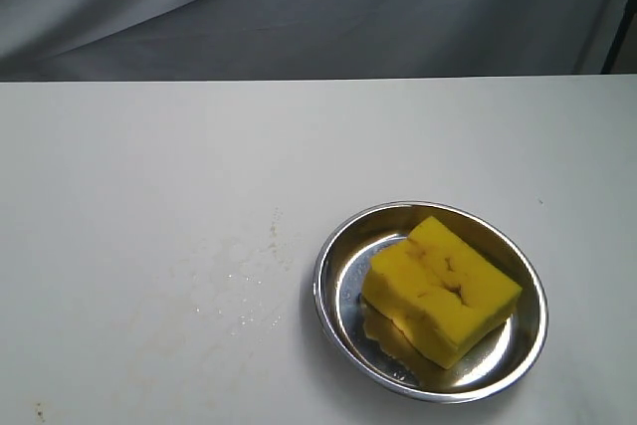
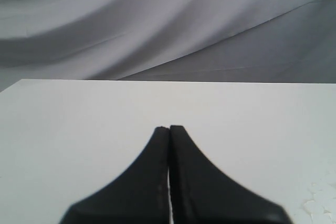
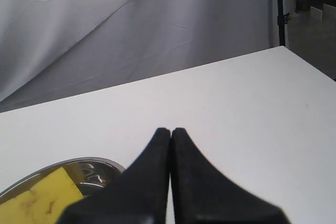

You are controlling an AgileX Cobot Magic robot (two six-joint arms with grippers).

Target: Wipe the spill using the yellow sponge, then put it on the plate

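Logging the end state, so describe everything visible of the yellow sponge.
The yellow sponge is a thick, bright yellow foam block, roughly rectangular, with dark creases across its top. It lies flat, turned diagonally, inside the silver metal plate, resting on its bottom. Nothing else touches it.

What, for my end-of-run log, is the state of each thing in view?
Thick yellow foam sponge: lying in the plate, ungripped.
Round shiny silver metal plate: upright, holding the sponge.
Tan-brown spill: faint smear with droplets.
Left gripper: fingers shut, empty.
Right gripper: fingers shut, empty.
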